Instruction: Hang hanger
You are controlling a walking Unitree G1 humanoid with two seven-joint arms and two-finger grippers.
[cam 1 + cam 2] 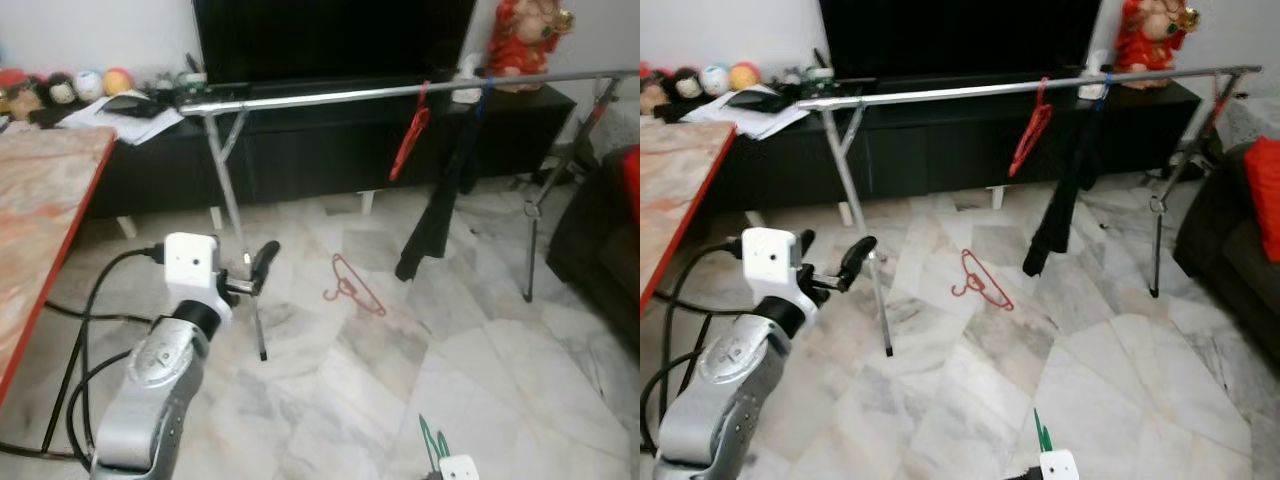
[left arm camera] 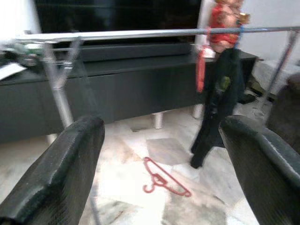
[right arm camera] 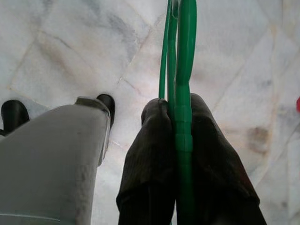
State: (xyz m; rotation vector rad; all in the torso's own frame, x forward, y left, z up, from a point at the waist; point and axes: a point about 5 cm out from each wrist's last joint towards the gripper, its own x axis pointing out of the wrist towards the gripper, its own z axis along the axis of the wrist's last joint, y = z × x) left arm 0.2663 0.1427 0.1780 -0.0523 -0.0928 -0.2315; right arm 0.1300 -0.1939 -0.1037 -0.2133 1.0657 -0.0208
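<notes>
Right tool (image 3: 180, 140) pinching thin green plastic hanger (image 3: 180, 56), marble floor (image 3: 70, 56)

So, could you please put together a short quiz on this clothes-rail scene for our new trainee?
1. True or false: the right gripper is shut on a green hanger.
2. Where is the loose red hanger? A) on the marble floor B) on the table C) in the left gripper
3. Fill in: the left gripper, raised before the rail, has its fingers ____.

Key:
1. True.
2. A. A second red hanger and a dark garment hang on the rail.
3. Open, holding nothing.
</notes>
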